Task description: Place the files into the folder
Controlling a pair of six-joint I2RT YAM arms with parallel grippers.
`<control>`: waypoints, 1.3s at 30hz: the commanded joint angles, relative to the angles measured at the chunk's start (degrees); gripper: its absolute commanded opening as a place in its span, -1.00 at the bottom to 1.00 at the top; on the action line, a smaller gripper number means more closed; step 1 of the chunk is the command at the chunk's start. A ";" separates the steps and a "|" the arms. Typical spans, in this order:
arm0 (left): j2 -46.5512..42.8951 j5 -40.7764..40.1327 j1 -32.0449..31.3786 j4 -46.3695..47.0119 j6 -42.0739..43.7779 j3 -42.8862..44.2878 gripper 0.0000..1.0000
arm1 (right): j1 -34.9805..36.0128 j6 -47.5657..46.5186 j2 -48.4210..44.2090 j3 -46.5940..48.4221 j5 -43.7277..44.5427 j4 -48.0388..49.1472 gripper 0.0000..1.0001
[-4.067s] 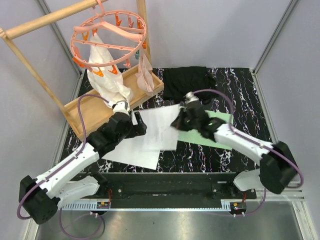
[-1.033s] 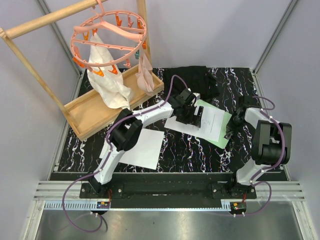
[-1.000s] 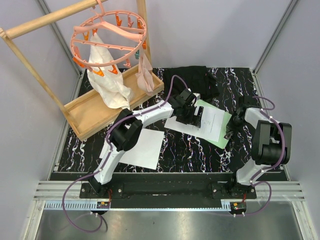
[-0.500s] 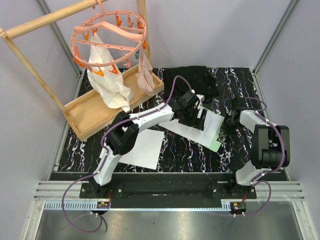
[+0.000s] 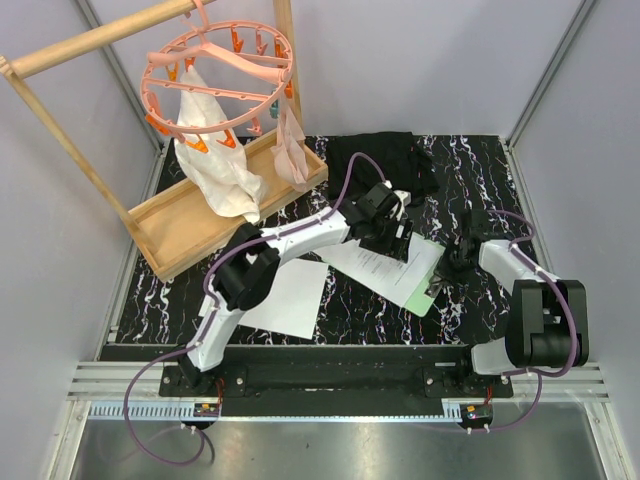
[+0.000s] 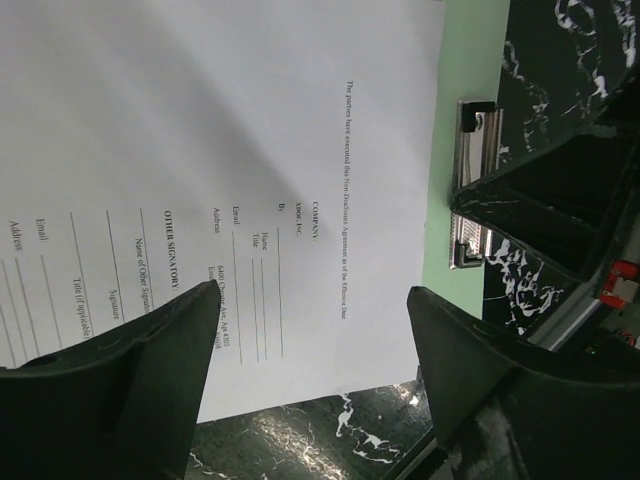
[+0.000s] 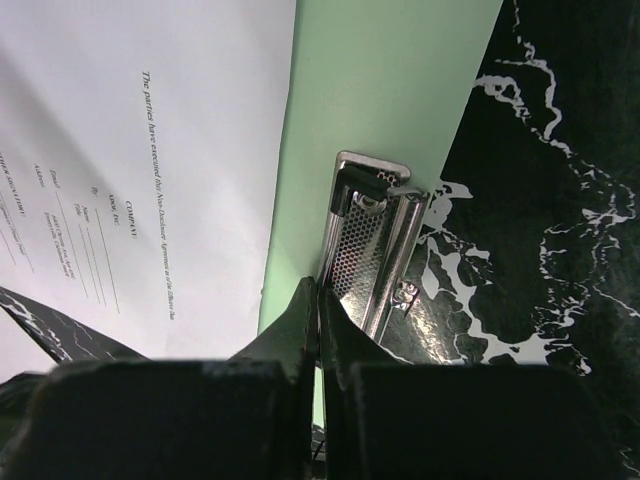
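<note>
Right now your printed sheet (image 5: 375, 265) lies face up on the folder (image 7: 400, 90), right of the middle of the table (image 5: 490, 185) and turned at an angle to its edges. It covers most of the folder, so only a mint-green strip shows along one side. The clip (image 7: 375, 235), silver metal with a black part at each end, sits at the outer edge of that strip, partly over the marbled black tabletop. The sheet's edge stops short of the clip, with bare green between them.

Your right gripper (image 7: 312, 290) has its fingers pressed together. The tips come down at the clip itself, about midway along its length; you cannot tell from these views whether anything thin is caught between them.

Your left gripper (image 6: 312, 295) is over the printed sheet with its jaws spread wide, one finger on either side of the signature lines. It grips nothing, and whether the fingers touch the paper cannot be told.

A second sheet (image 5: 285, 295), plain white, lies flat on the table nearer to you and to the left, just beside the printed sheet's corner; whether the two touch is unclear.

Farther back, a black cloth (image 5: 380, 160) lies crumpled behind the left gripper. At the far left stands a wooden tray (image 5: 175, 225), with a pink ring hanger (image 5: 215, 65) above it and pale garments (image 5: 215, 165) hanging down.
</note>
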 commanded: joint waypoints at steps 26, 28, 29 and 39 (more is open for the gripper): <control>3.80 -1.90 0.36 8.86 -2.20 -10.62 -0.06 | 3.68 2.67 3.21 2.20 2.13 4.56 -0.50; 3.45 -1.81 0.36 8.95 -2.11 -11.14 -0.07 | 3.33 2.58 3.65 2.29 2.66 4.65 -0.47; 3.36 -2.07 0.36 9.04 -2.02 -11.32 -0.07 | 3.15 2.50 3.91 2.20 2.66 4.65 -0.45; 2.57 -2.69 0.53 9.12 -1.23 -12.73 -0.10 | 1.66 2.76 5.50 0.97 3.19 7.19 -0.55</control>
